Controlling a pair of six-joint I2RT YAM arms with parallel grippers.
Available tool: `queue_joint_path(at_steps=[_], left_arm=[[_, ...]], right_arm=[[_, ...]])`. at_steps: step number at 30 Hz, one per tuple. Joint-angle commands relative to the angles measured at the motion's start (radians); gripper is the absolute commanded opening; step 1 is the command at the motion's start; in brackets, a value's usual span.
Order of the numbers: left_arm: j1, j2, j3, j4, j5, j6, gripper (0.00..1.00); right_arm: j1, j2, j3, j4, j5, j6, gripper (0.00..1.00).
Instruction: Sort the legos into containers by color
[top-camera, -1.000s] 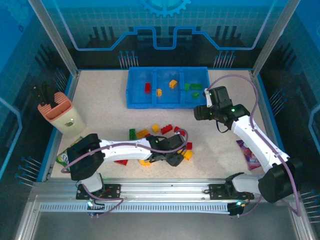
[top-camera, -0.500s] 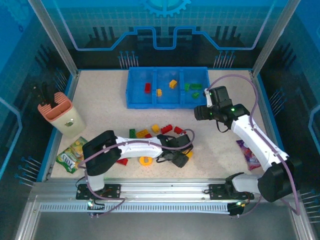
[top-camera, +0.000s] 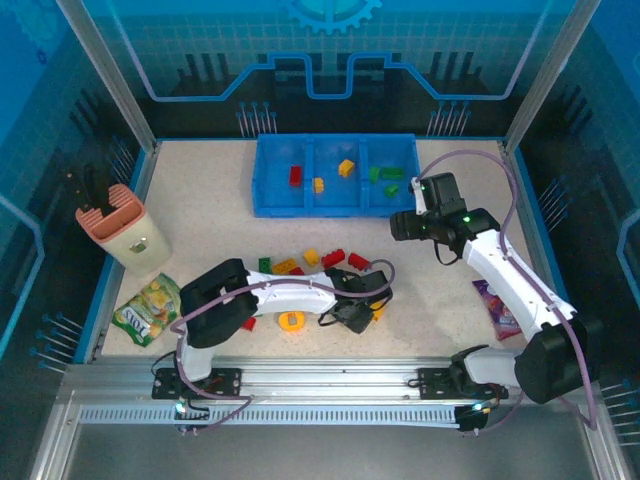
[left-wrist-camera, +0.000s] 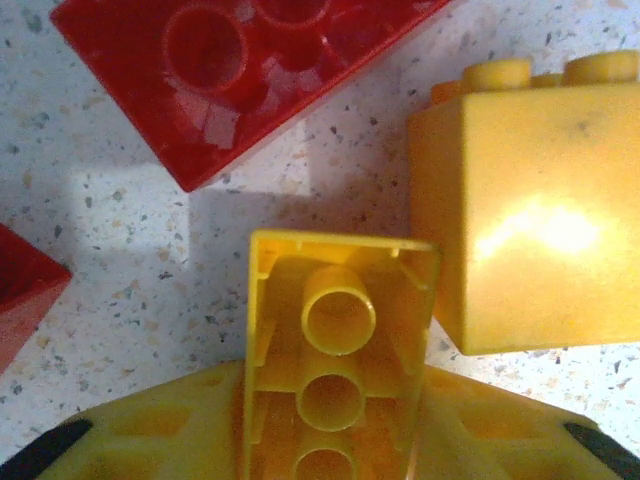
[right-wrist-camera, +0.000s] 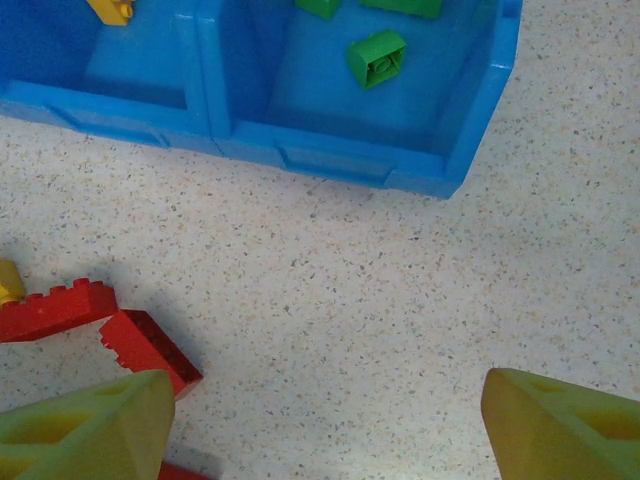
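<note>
In the left wrist view my left gripper (left-wrist-camera: 335, 400) is shut on a yellow lego (left-wrist-camera: 340, 300) with its hollow underside facing the camera. A yellow cube (left-wrist-camera: 530, 220) and a red lego (left-wrist-camera: 240, 70) lie close by. From above, the left gripper (top-camera: 368, 312) is low among loose legos, red (top-camera: 333, 258), yellow (top-camera: 285, 266) and green (top-camera: 265, 265). The blue tray (top-camera: 335, 207) holds a red lego (top-camera: 296, 175) in its left container, yellow ones (top-camera: 346, 167) in the middle and green ones (top-camera: 385, 173) on the right. My right gripper (top-camera: 405, 225) (right-wrist-camera: 325, 420) hangs open over bare table in front of the tray (right-wrist-camera: 330, 160).
A beige-and-pink utensil holder (top-camera: 122, 225) stands at the left, with a snack packet (top-camera: 147, 308) in front of it. A purple packet (top-camera: 497, 305) lies under the right arm. A yellow ring piece (top-camera: 291, 321) sits by the left forearm. Two red legos (right-wrist-camera: 150, 350) lie near the right gripper's left finger.
My left arm has reached further right and its jaws have closed on the yellow lego. The snack packet is now uncovered. The right arm has barely moved.
</note>
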Motion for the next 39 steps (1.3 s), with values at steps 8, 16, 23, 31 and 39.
queue_joint_path(at_steps=[8, 16, 23, 31, 39], left_arm=[[0.102, -0.227, 0.022, -0.137, -0.085, 0.059, 0.34], [0.302, -0.179, 0.254, -0.137, -0.168, 0.245, 0.35], [0.484, 0.035, 0.523, -0.076, -0.140, 0.304, 0.34], [0.596, 0.413, 0.974, -0.174, -0.072, 0.347, 0.36], [0.636, 0.604, 1.234, -0.250, -0.036, 0.344, 0.36]], right_arm=[[-0.034, 0.002, -0.050, 0.049, -0.022, 0.003, 0.83], [-0.043, 0.012, -0.058, 0.066, -0.046, 0.001, 0.83], [-0.050, 0.017, -0.075, 0.098, -0.070, 0.010, 0.83], [-0.059, 0.021, -0.070, 0.102, -0.073, 0.005, 0.83], [-0.061, 0.028, -0.070, 0.098, -0.100, 0.013, 0.82]])
